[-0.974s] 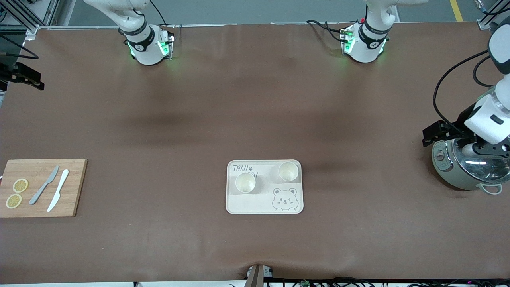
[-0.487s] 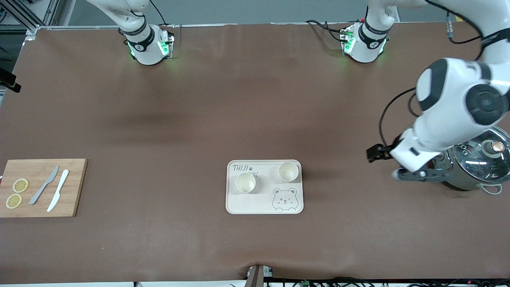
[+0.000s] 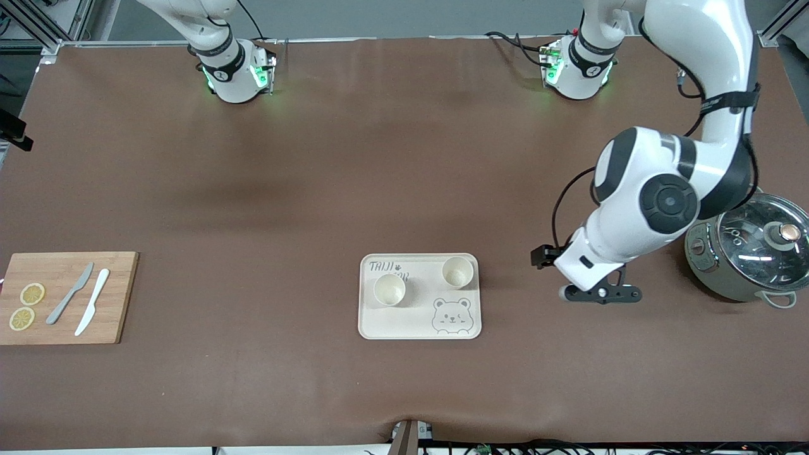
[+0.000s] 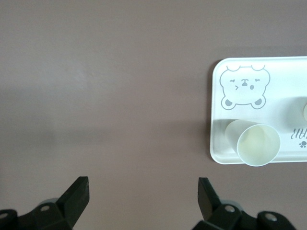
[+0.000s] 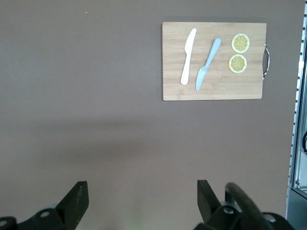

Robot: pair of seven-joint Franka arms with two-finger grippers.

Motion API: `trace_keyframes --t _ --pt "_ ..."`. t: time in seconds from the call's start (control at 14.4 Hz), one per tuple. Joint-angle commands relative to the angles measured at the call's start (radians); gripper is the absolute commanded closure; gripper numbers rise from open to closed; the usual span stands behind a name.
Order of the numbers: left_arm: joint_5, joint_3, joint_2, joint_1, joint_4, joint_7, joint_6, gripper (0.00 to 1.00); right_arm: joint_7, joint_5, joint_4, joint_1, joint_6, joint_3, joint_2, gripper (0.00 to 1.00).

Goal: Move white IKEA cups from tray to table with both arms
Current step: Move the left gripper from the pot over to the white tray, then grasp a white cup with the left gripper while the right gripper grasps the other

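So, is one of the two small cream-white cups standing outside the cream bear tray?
No, both small cream-white cups stand on the cream bear tray, side by side above the bear drawing in the front view.

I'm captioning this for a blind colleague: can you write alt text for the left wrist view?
The left hand, open and empty, hangs over bare brown table beside a cream tray with a bear drawing. One white cup stands on the tray near its edge; a second cup barely shows at the picture's border.
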Motion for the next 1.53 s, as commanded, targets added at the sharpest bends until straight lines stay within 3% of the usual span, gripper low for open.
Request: trace_keyframes --t 0.0,0.21,0.56,0.77,0.9,1.04,1.46 --pt "-0.012 0.006 0.056 -0.048 0.033 -0.078 0.029 0.00 -0.007 0.027 0.005 0.013 0.004 0.002 -0.007 0.00" --pt "-0.013 0.006 0.102 -0.093 0.013 -0.185 0.172 0.00 0.025 0.030 0.003 0.032 0.003 0.002 -0.005 0.00" --pt "-0.018 0.004 0.176 -0.154 0.000 -0.279 0.229 0.00 0.110 0.020 0.013 0.085 0.000 0.001 0.002 0.00" --pt "-0.019 0.003 0.177 -0.173 -0.078 -0.306 0.342 0.00 0.119 0.026 0.013 0.088 -0.003 0.001 0.019 0.00" --pt "-0.019 0.004 0.174 -0.177 -0.101 -0.325 0.375 0.00 0.199 0.030 0.077 0.131 -0.012 0.004 0.095 0.00" --pt "-0.019 0.004 0.176 -0.193 -0.101 -0.343 0.385 0.00 0.254 0.117 0.092 0.159 0.033 0.008 0.163 0.00" --pt "-0.018 0.004 0.182 -0.194 -0.118 -0.348 0.415 0.00 0.710 0.113 0.092 0.447 0.343 0.015 0.361 0.00"
